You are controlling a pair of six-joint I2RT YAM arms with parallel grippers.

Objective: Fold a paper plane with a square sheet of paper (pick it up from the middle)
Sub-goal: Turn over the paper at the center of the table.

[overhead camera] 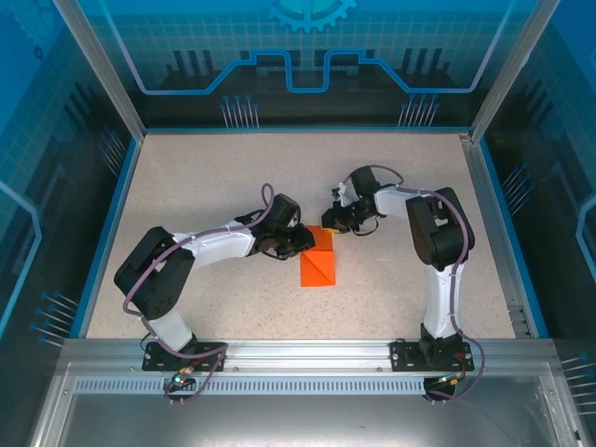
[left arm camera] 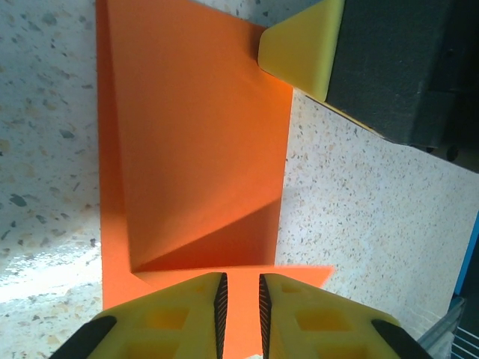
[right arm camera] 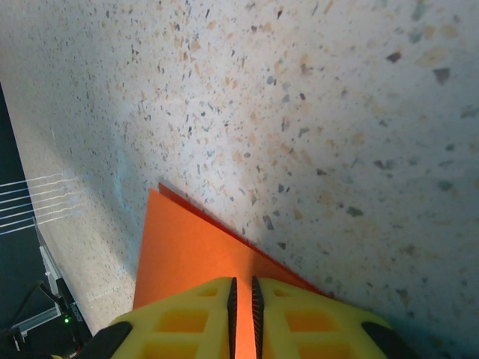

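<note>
The square sheet of paper (overhead camera: pixel 319 268) lies mid-table as a bright orange folded shape with a diagonal crease. My left gripper (overhead camera: pixel 305 240) comes in from the left onto its upper left part. In the left wrist view its jaws (left arm camera: pixel 239 277) stand narrowly apart over the paper (left arm camera: pixel 194 134), with the flat orange surface showing in the gap. My right gripper (overhead camera: pixel 328 223) is at the paper's far corner. Its jaws (right arm camera: pixel 242 280) are a thin slit apart over the paper (right arm camera: pixel 187 247). One yellow right fingertip (left arm camera: pixel 299 48) touches the sheet's corner.
The speckled table (overhead camera: pixel 214 177) is ringed by a blue rim and transparent walls (overhead camera: pixel 112 196). An aluminium rail (overhead camera: pixel 298 352) with both arm bases runs along the near edge. Both arms reach inward, their wrists close together over the paper.
</note>
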